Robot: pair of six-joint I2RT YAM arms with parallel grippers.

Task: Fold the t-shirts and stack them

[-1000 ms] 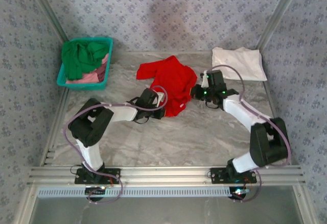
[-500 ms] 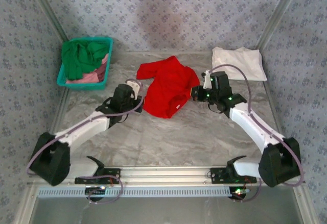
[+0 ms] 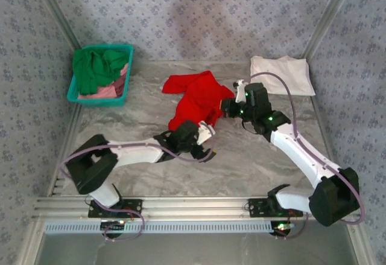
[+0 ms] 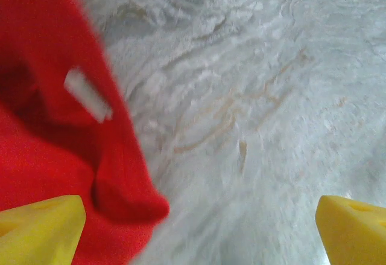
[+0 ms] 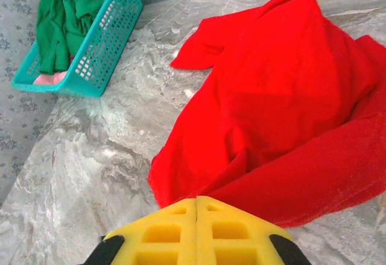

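Well off to the left of the left gripper [image 3: 207, 145], in the far corner, stands the teal basket [image 3: 77, 93], holding a green t-shirt [image 3: 93, 66] and a pink t-shirt [image 3: 116, 86] beneath it. The left gripper hovers low over the marble-patterned table [image 3: 253, 162] with its fingers spread wide and nothing between them. In the left wrist view, one yellow fingertip [image 4: 39, 229] sits at each lower corner.

The red t-shirt [image 3: 198, 99] lies crumpled just beyond that gripper. Its near hem reaches the left fingertip, while bare table lies ahead of the right one. A small white label [image 4: 87, 94] is sewn inside the red cloth (too blurred to read any writing).

The right gripper [image 3: 229, 107] is at the shirt's right edge. Its yellow fingers [image 5: 196, 232] are pressed flush together, and a thick red fold lies right in front of the tips. Whether any cloth is nipped between them cannot be told.

Beyond the right gripper and further right lies the white t-shirt [image 3: 282, 73] — flat in the far right corner, apart from the red one.
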